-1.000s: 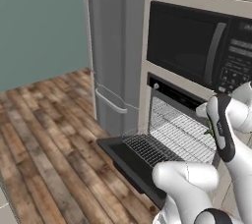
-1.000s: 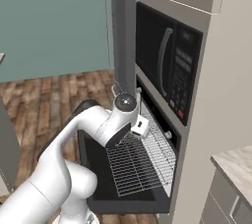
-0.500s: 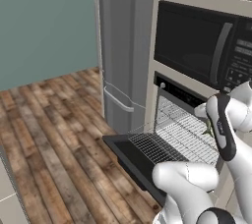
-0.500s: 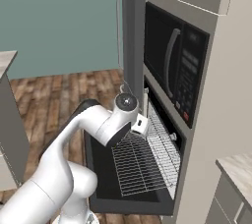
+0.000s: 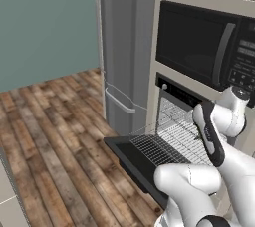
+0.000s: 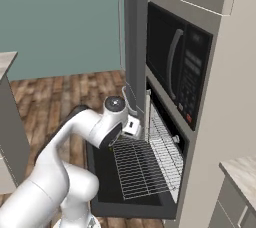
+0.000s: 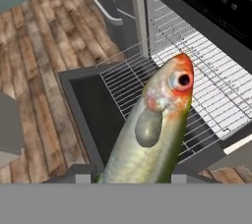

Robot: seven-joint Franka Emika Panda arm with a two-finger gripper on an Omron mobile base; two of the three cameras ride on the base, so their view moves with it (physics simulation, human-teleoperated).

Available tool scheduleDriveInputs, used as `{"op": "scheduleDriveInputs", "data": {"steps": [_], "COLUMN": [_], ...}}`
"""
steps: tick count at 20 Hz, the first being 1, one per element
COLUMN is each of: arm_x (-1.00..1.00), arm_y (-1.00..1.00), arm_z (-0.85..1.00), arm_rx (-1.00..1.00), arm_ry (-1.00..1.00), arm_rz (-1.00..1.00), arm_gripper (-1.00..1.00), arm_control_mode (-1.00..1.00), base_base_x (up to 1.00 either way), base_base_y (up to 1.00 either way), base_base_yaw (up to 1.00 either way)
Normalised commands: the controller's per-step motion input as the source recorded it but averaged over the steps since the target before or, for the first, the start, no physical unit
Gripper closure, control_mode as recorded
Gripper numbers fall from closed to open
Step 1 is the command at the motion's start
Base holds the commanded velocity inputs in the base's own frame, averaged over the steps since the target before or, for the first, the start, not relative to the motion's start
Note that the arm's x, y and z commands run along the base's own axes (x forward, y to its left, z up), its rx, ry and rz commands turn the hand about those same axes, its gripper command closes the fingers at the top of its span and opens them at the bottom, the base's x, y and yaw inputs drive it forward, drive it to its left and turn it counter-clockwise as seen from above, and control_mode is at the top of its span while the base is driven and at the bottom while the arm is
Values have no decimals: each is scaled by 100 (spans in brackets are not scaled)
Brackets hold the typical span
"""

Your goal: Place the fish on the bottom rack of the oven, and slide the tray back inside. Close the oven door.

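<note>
A: Jaws clamped on the fish (image 7: 155,120)?
B: Looks so; it hangs above the pulled-out rack (image 7: 197,75).
A: Left?
B: Setting it down, sliding the rack in, shutting the door (image 5: 137,164).

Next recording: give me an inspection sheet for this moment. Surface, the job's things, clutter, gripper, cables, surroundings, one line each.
Surface: the oven door lies folded down flat, with the bottom rack pulled out over it.
Job's things: the fish is up in the hand view, above the rack and not yet on it; the oven stands open.
Clutter: nothing seen.
Gripper: the gripper hangs over the rack's near end; its fingertips show on either side of the fish, and it appears to be held.
Cables: nothing seen.
Surroundings: microwave above the oven, grey fridge beside it, wood floor, a counter corner to the right.
</note>
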Motion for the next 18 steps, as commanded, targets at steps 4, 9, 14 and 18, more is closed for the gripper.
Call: {"op": "scheduleDriveInputs", "data": {"steps": [4,9,14,18], "arm_x": [31,48,57,58], "arm_y": [16,3,2,2], "arm_z": [-59,-65,-56,-50], "arm_rx": [-9,-7,-6,-5], "arm_ry": [0,3,2,3], "arm_rz": [0,0,0,0], "arm_gripper": [100,100,100,100], "arm_control_mode": [-100,-100,-100,-100], "base_base_x": [0,0,0,0], "base_base_y": [0,0,0,0], "base_base_yaw": [0,0,0,0]}}
